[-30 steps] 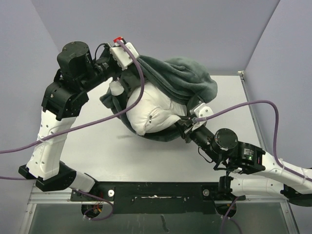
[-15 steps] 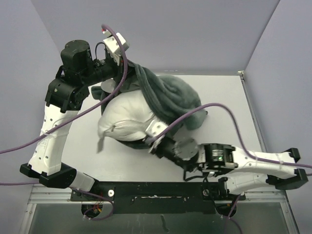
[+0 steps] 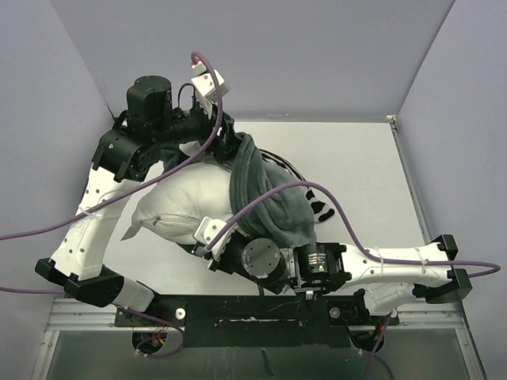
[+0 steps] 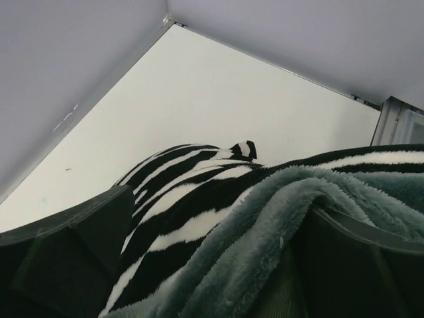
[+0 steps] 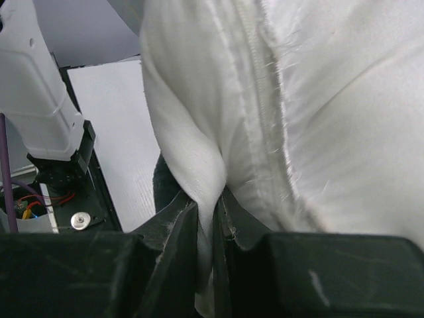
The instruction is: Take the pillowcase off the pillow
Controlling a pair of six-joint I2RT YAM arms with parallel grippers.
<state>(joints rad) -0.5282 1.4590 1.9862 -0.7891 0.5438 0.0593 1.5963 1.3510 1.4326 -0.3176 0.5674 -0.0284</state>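
The white pillow point(image 3: 178, 207) hangs left of centre above the table, its near edge pinched by my right gripper point(image 3: 204, 247). In the right wrist view that gripper point(image 5: 213, 222) is shut on a fold of the pillow point(image 5: 318, 99) beside its seam. The pillowcase point(image 3: 273, 202) hangs in a dark fleece bunch over the pillow's right end, zebra stripes showing at its right edge. My left gripper point(image 3: 234, 146) is at the bunch's far top. Its fingers point(image 4: 66, 255) stand wide apart, open, with the pillowcase point(image 4: 199, 199) lying loose between them.
Purple cables point(image 3: 333, 202) loop over the pillowcase and both arms. Grey walls close in at the back and both sides. The bare table point(image 3: 380, 182) stretches to the right; a black rail point(image 3: 253, 313) runs along the near edge.
My left gripper has opened and let go of the pillowcase. My right arm has swung left and nearer, dragging the pillow out leftwards; the pillowcase has slid towards its right end.
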